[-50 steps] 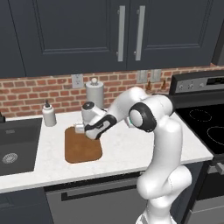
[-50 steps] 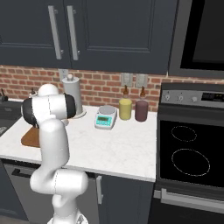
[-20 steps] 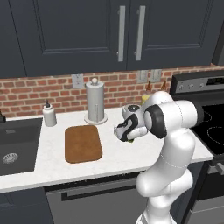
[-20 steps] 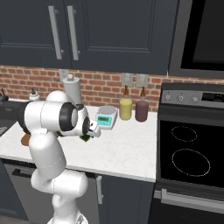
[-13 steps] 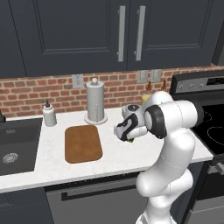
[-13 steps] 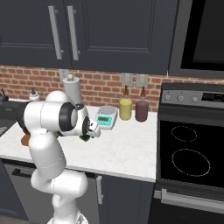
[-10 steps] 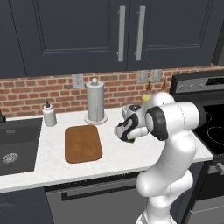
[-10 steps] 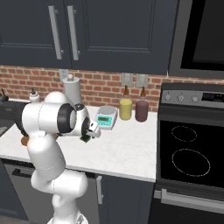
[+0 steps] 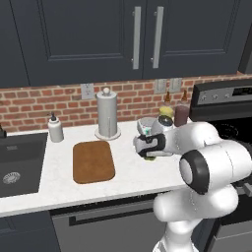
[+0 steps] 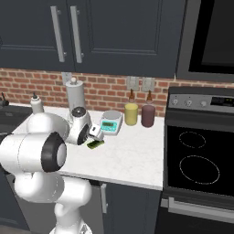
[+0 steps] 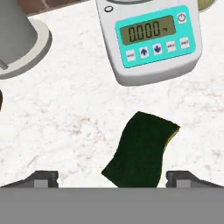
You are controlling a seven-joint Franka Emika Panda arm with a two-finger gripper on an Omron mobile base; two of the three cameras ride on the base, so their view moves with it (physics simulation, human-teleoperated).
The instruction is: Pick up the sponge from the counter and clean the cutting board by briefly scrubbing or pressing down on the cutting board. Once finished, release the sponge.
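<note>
Fingers [image 11: 43, 178] are standing wide apart, gripper [image 11: 112, 179] gripping nothing, and we're hovering over the sponge [image 11: 141, 149] lying on the counter [image 11: 65, 118], long axis pointing toward one o'clock.

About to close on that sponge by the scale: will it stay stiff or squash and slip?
The sponge probably squashes: its outline looks wavy and bent, not a crisp block. It lies flat on the counter, so it shouldn't roll or tip. It likely weighs little; the gripper has its jaws spread wide either side, so expect them to travel before they bite.
</note>
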